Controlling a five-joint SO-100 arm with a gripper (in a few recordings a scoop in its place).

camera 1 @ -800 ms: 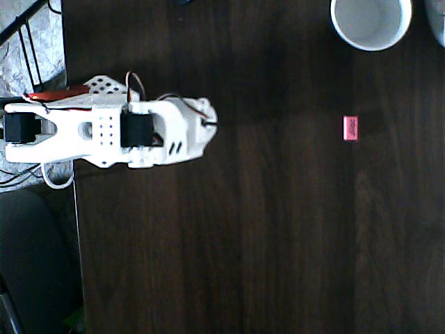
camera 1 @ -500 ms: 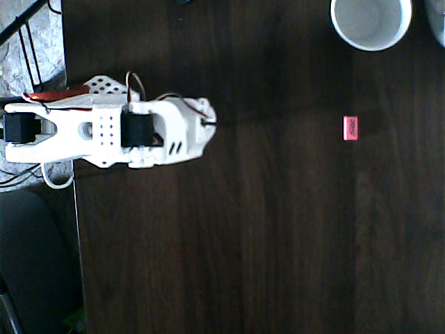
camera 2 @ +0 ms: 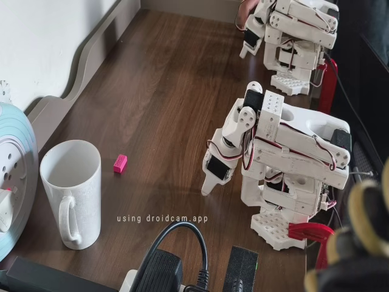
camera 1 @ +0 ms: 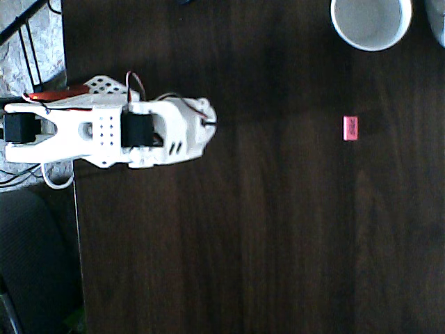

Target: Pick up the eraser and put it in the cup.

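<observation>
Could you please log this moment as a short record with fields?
surface: dark wooden table
arm: white, folded near its base, end effector pointing down at the table
end effector: holds nothing; open or shut cannot be told
eraser: pink block lying flat on the table, far from the arm, untouched
cup: white mug with handle, upright, looks empty
eraser to cup: apart, eraser beside the cup, not in it
task stage: pick not yet begun

The tiny pink eraser [camera 1: 350,128] lies flat on the dark wood table with its faintly marked face up, near but apart from the upright white cup [camera 2: 71,190], whose handle and open, pale, empty mouth show.
</observation>
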